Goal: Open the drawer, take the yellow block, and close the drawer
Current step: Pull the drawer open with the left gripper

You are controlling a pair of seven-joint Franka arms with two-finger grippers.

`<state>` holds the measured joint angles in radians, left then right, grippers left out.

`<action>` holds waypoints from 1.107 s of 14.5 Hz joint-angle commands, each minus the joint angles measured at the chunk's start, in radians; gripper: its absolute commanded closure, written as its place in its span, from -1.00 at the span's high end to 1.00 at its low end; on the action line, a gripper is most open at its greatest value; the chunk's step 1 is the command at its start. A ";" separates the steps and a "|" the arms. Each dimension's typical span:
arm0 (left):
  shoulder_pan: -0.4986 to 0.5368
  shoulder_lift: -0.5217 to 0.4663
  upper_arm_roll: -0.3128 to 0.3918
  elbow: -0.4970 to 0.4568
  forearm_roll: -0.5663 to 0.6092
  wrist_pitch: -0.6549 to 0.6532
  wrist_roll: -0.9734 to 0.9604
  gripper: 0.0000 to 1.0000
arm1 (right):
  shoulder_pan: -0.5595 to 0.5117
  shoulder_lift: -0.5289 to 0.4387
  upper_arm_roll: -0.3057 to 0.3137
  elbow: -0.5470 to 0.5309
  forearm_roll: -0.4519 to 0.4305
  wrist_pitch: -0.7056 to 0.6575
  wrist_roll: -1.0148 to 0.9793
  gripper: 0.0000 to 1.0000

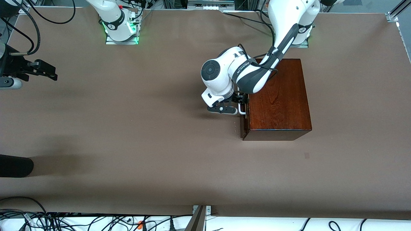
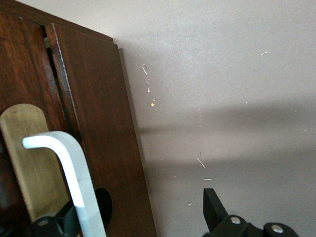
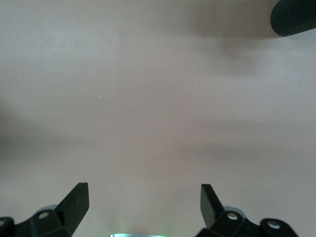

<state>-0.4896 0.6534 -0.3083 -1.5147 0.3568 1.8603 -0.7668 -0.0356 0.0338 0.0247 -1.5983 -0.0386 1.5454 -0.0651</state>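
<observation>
The left gripper (image 1: 239,107) sits at the drawer (image 1: 243,126) front of the wooden box (image 1: 279,99), toward the left arm's end of the table; the white handle (image 2: 74,177) lies between its wide-open fingers (image 2: 215,210), long axis crossing the gap, nothing clamped yet; the pull runs toward nine o'clock in the front view; the drawer is barely ajar; the yellow block is unseen, presumably inside; the right gripper (image 3: 143,207) waits, fingers wide and empty, at the right arm's end of the table.
</observation>
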 commanded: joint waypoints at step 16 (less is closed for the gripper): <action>-0.078 0.061 -0.002 0.057 0.002 0.201 -0.100 1.00 | -0.010 0.009 0.011 0.015 -0.001 -0.007 0.004 1.00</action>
<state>-0.5360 0.6555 -0.2985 -1.5092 0.3578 1.9583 -0.8474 -0.0356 0.0346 0.0248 -1.5983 -0.0386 1.5454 -0.0651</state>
